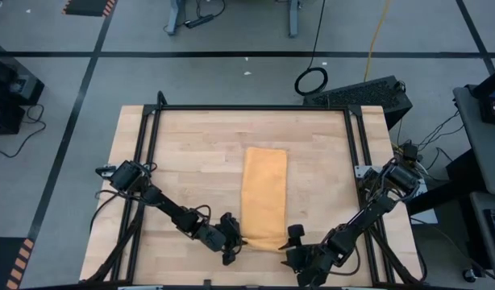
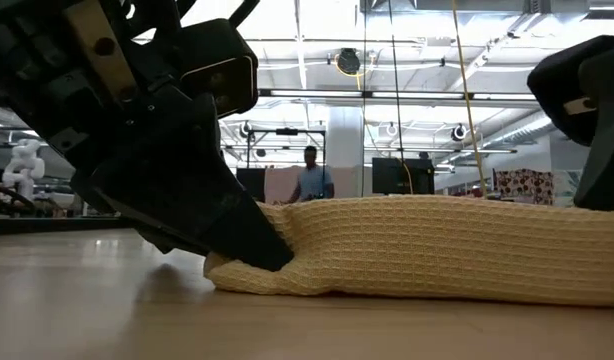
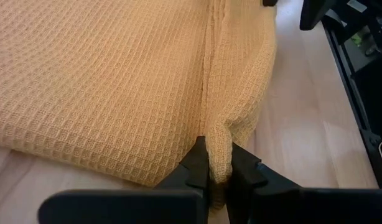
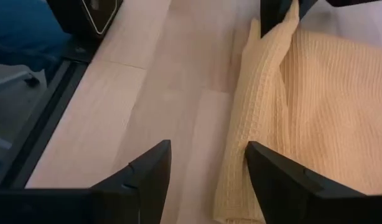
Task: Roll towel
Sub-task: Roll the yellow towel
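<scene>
The mustard-yellow towel (image 1: 264, 197) lies on the wooden table as a long folded strip running from near to far. My left gripper (image 1: 235, 242) is at its near left corner, low over the table, and is shut on the cloth; it also shows in the low view (image 2: 249, 245). My right gripper (image 1: 293, 242) is open at the near right corner. In the right wrist view (image 4: 206, 180) one finger stands over bare wood and the other over the towel's near edge (image 4: 241, 155). I cannot tell whether it touches the cloth. My left gripper pinches a raised ridge of cloth (image 3: 219, 149) between its two fingers, at the towel's near edge by the left corner. The fingers (image 3: 196, 165) come in low, slanting from the left. The pinched cloth stands up a little; the rest of the towel lies flat on the table.
Black frame rails (image 1: 147, 161) run along the table's left, right and far sides. Bare wood (image 1: 191, 161) lies on both sides of the towel. In the low view a person (image 2: 309, 180) stands far off in the room behind the table.
</scene>
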`<move>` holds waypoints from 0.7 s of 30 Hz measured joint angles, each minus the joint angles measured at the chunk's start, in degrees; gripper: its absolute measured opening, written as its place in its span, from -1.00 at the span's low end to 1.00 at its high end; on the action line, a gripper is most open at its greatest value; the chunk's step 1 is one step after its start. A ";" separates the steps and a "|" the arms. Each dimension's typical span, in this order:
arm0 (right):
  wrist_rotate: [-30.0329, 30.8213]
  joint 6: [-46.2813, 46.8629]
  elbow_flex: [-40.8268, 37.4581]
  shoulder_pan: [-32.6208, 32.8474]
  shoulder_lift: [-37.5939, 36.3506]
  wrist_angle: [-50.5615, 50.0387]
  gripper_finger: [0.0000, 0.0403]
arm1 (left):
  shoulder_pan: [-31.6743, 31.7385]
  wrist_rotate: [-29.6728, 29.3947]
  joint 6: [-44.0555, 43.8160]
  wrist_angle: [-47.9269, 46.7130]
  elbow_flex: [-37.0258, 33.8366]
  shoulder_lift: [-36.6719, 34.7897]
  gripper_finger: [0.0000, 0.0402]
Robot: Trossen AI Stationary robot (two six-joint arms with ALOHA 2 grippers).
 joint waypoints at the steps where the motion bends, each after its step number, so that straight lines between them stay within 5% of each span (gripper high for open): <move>1: 0.16 -0.22 0.00 0.00 -0.22 -0.10 0.00 | -0.02 -0.02 -0.06 -0.20 0.00 0.00 -0.86; 13: -3.66 0.92 0.44 1.27 -1.49 4.29 -0.01 | -0.03 -0.13 -1.49 -1.64 -0.02 0.04 -0.86; 21: -5.28 1.86 0.39 0.70 -0.31 4.33 -0.19 | 0.00 -0.13 -2.47 -1.67 -0.07 0.11 -0.85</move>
